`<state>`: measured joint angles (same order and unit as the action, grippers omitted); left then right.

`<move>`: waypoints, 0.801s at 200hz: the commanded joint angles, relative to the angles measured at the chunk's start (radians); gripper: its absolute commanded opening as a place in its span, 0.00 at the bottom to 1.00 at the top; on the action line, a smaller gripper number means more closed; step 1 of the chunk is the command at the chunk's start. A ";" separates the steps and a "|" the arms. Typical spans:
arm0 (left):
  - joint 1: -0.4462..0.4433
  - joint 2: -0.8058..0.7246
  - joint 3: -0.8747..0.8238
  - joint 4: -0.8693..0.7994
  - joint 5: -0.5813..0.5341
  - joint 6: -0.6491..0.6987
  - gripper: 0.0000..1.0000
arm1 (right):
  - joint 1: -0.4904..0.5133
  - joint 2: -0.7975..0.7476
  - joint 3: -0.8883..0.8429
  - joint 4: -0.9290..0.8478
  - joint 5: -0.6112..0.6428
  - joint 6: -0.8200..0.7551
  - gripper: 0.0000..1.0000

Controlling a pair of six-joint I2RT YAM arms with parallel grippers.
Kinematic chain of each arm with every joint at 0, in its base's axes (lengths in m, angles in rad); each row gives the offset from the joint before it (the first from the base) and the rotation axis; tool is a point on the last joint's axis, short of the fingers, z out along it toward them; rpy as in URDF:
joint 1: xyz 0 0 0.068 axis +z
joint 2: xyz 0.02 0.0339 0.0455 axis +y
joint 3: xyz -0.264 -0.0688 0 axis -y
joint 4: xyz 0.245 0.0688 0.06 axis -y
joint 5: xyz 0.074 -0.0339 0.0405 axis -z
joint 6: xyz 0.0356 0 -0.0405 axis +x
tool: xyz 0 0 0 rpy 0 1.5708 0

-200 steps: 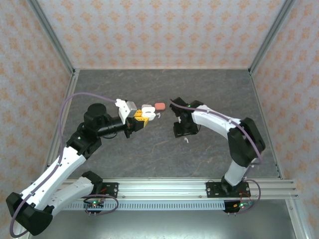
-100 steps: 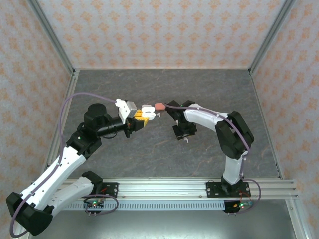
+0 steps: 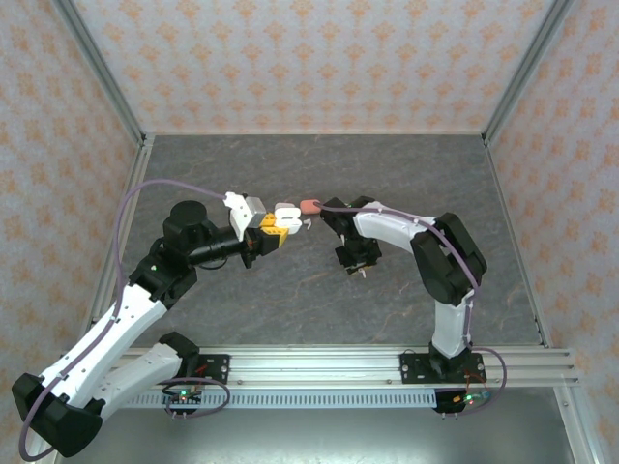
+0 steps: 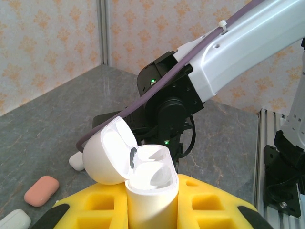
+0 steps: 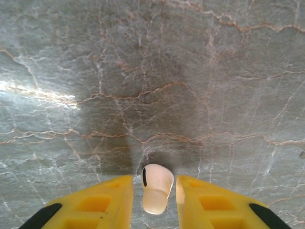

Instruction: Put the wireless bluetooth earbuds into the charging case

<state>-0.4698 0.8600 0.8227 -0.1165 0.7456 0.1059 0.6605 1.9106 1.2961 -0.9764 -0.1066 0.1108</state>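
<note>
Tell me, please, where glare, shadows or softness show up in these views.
Right wrist: a glare streak on the table at left, a soft shadow by the white earbud. Left wrist: the open white case is sharp. Top external: even light.

Grey veined table, seemingly stone, inside patterned walls.

Clad along the left arm and right arm in glossy white plastic shells, joined by black rounded joint housings. Strung with a thin purple cable per arm, cinched by a white zip tie. Dotted with small green indicator lights on the black wrist housing. Fitted with a pale grey boxy camera block at the wrist. Tipped with yellow square-pocketed fingers with black parts at their outer base. Mounted on black base plates.
</note>
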 commanded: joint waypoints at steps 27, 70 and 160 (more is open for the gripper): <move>-0.007 0.000 0.003 0.003 -0.020 0.008 0.00 | 0.007 0.011 0.012 -0.035 0.042 -0.011 0.24; -0.006 -0.003 0.004 0.004 -0.022 0.005 0.00 | 0.005 -0.043 0.001 -0.017 0.040 -0.019 0.15; -0.007 -0.004 -0.014 0.107 -0.008 -0.056 0.00 | -0.076 -0.498 -0.073 0.262 -0.317 -0.020 0.14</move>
<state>-0.4698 0.8600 0.8227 -0.1028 0.7425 0.0868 0.6060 1.5749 1.2518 -0.8627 -0.2466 0.0998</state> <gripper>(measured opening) 0.202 0.145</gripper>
